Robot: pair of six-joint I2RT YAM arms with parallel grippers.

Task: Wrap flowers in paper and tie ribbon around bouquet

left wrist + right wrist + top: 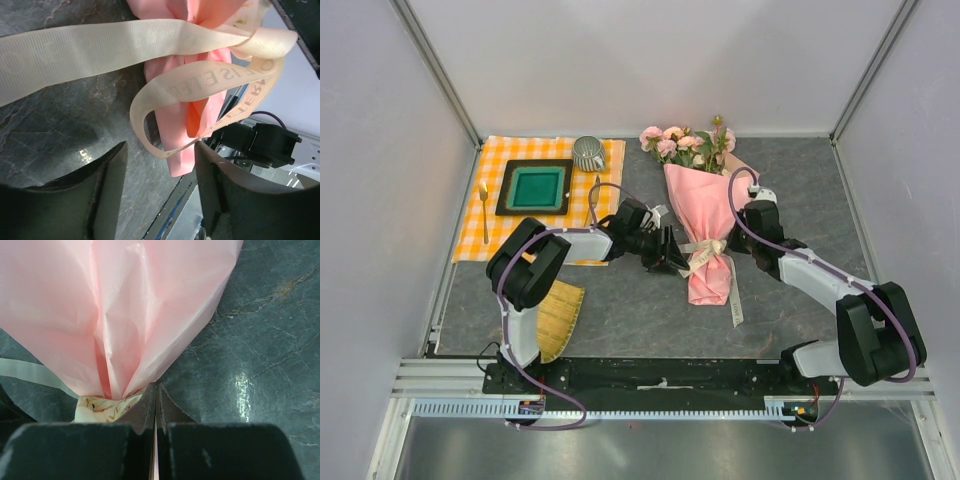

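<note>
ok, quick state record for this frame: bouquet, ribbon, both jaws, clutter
bouquet: flowers in pink paper cone, lying on the table, blooms toward the far side
ribbon: tied round the cone's narrow waist, loop and tails loose
left gripper: jaws open, ribbon loop just ahead of the gap, not pinched
right gripper: jaws shut, tips at the ribbon wrap; a pinch cannot be told
aside: checked cloth with green tray, cup, spoon; bamboo mat by the left base
</note>
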